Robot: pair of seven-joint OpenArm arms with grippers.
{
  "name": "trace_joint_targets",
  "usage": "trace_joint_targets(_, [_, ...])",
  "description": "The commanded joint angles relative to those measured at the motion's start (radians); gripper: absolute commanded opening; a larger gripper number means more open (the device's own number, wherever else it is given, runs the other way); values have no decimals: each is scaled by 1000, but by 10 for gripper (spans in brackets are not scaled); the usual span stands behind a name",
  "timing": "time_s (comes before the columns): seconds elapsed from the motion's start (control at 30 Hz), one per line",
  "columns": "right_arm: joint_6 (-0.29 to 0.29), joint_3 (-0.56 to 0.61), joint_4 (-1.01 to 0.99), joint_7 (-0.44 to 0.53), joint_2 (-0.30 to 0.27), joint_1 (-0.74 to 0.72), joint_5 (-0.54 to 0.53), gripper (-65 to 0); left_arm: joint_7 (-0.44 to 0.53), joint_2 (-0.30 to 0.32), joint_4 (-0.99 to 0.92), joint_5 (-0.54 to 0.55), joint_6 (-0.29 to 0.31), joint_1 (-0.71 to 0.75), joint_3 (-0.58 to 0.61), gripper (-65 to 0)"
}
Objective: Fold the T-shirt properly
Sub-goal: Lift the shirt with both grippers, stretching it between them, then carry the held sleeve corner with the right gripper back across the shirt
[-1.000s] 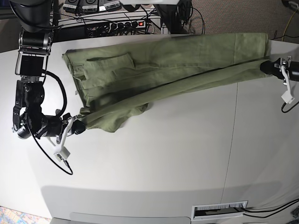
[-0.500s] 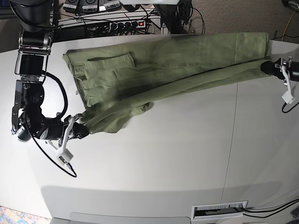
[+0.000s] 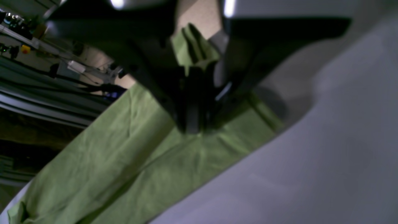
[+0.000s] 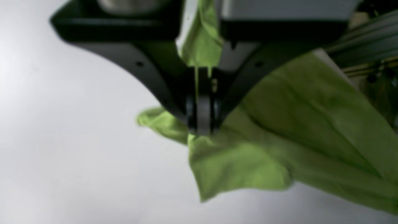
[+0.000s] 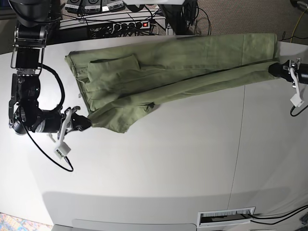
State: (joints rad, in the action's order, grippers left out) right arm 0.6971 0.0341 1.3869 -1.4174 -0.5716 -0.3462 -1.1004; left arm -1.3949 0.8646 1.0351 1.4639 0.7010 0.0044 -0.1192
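The T-shirt [image 5: 168,62] lies stretched across the far half of the white worktop [image 5: 168,168], running from the base view's left side to its right edge. Its far layer lies flat on the worktop, with a folded-in sleeve showing near the left end. A near layer of fabric is drawn out in a long taut band between the 2 arms, casting a dark shadow line on the cloth beneath it.

The right gripper [image 5: 85,123], on the base view's left, is clamped shut on a corner of the T-shirt at the band's near-left end. In the right wrist view the gripper [image 4: 200,127] has its jaws pressed together on the fabric [image 4: 236,168], a tuft of green sticking up between the fingers and a loose flap hanging below, over the worktop [image 4: 62,140].

The left gripper [image 5: 275,69], at the base view's right edge, is likewise closed on the other end of the band. The left wrist view shows this gripper [image 3: 192,124] pinching the cloth [image 3: 124,161], with a bunch of fabric poking up behind the jaws and the shirt spreading away across the worktop [image 3: 311,171].

Beyond the far edge, a power strip [image 5: 130,25] with a red switch and tangled cables sit on a shelf
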Motion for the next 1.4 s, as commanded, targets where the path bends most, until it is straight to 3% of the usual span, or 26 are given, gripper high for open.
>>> trace_joint_targets(0.0, [1, -9, 14, 21, -40, -26, -47, -650, -1, 33, 11, 20, -3, -13, -9, -650])
trace_joint_targets(0.17, [1, -9, 14, 21, -108, -21, -138, -650, -1, 34, 11, 20, -3, -13, -9, -650])
trace_joint_targets(0.83, [1, -9, 14, 21, -105, -13, -197, -650, -1, 34, 13, 20, -3, -13, -9, -650])
trace_joint_targets(1.0, [1, -9, 14, 21, -105, 27, -254, -650, -1, 33, 13, 20, -3, -13, -9, -650])
trace_joint_targets(1.37, [1, -9, 14, 21, -105, 119, -237, -650, -1, 33, 13, 20, -3, -13, -9, -650])
